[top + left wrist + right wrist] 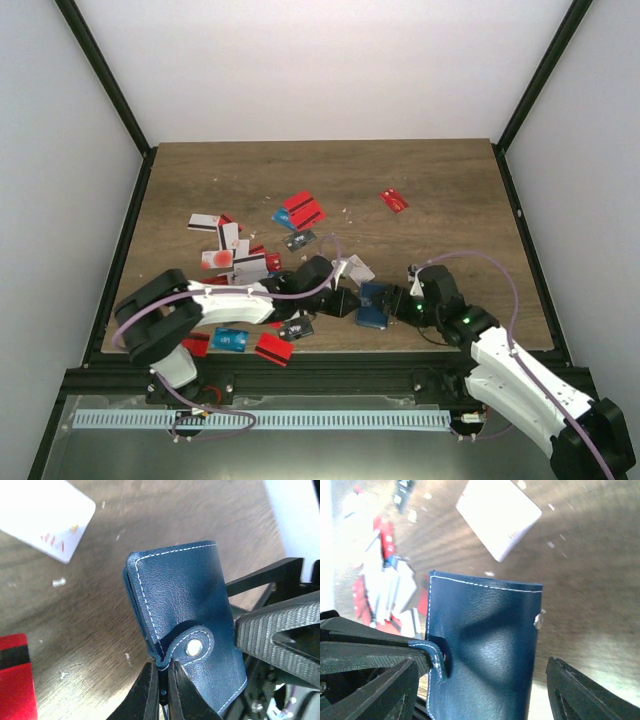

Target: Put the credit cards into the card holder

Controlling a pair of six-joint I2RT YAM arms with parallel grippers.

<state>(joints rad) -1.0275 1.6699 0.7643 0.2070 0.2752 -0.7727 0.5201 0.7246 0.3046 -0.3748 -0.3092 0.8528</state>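
**Navy card holder (373, 305): tab-only pinch, slip risk**

Loc.: near edge of table (450, 200), right of centre, betw. both claws. Closed.
Axis: long axis approx. near–far; tab clasp (192, 642) edge faces left.
L gripper (162, 677): pinched shut on tab only.
R gripper (482, 665): wide, jaws either side, not gripping.
Risk: holder unanchored, so a pull on the tab could drag or swing it; the thin tab may slip out.
Nearby: credit cards (303, 210) scattered left and far.

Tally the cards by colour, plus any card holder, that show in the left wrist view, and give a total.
White card: 1
Red card: 1
Blue card holder: 1
Total: 3
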